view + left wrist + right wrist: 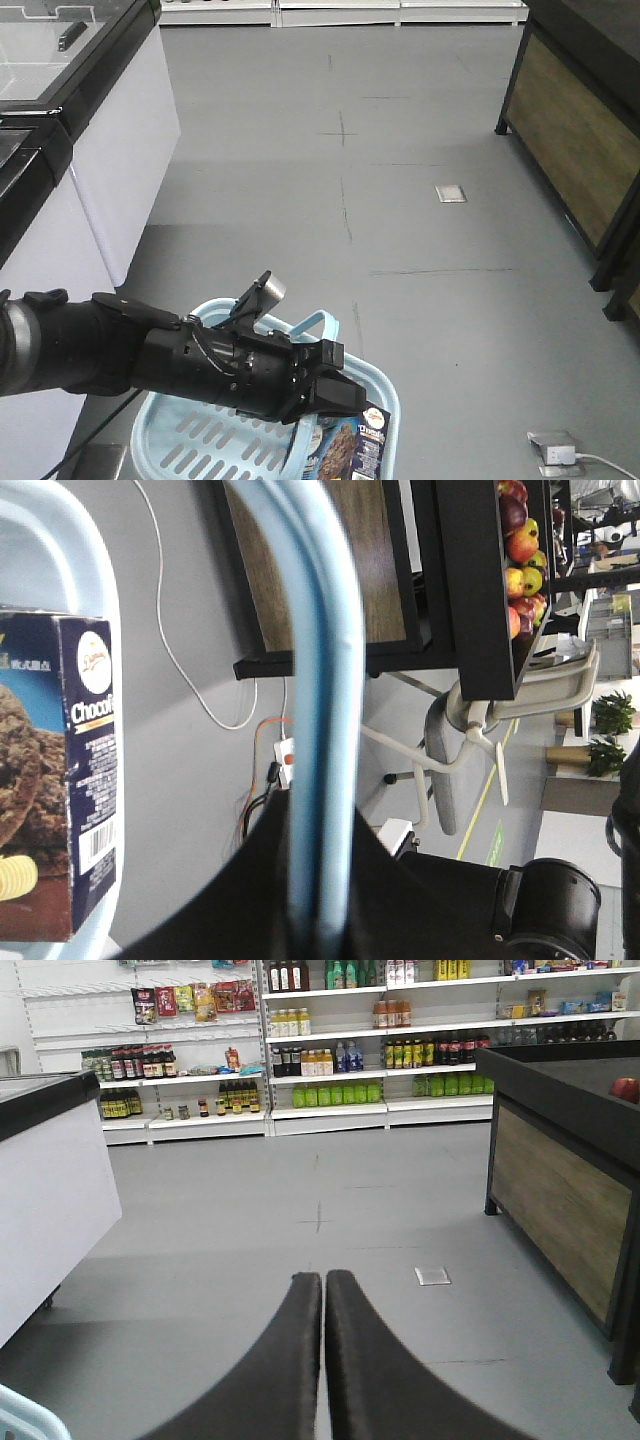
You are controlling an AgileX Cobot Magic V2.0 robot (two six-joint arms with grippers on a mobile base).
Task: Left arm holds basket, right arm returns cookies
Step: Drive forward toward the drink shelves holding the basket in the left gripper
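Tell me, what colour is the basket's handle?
Pale light blue handle, clearest in the left wrist view.

— Where does the dark blue rectangular cookie carton [352, 448] sit?
— Inside the pale blue slotted plastic basket [388, 392], near its right-hand rim.
— And the basket?
— Beneath the bulky black left arm [130, 350], whose gripper [330, 390] closes around the loop handle [318, 680]. The white chest freezer [120, 150] stands to the left, the wooden-sided display stand [575, 130] to the right.

Smooth grey floor [420, 150], faintly cracked. White chest freezer with black rim [120, 140] at 9 o'clock; dark-framed wood-panelled display stand [575, 130] at 3; white bottle-stocked shelving [330, 1050] at 12.
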